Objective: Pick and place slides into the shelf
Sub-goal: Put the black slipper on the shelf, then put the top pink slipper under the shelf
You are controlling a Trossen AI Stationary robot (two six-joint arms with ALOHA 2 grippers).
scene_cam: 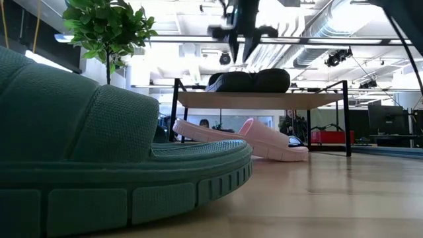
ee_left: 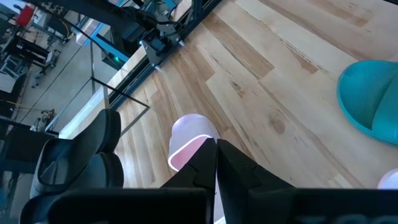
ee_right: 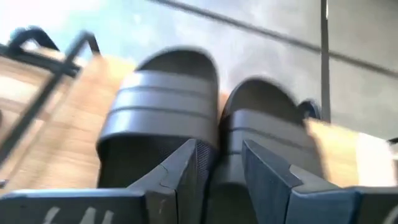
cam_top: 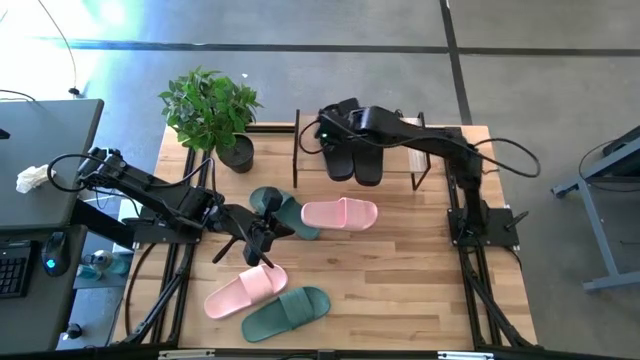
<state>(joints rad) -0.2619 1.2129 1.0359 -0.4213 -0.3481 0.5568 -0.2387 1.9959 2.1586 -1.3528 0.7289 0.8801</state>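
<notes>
Both black slides sit on the shelf beneath the right gripper, jaws open and empty; four remain on the worktop around the left gripper, jaws closed, apparently empty.

Daylight is glaring off the floor at the overhead view's upper left. In the low view, ceiling lights are blowing out white, while the near green slide is looming soft. The black slides are smearing in the right wrist view.
</notes>
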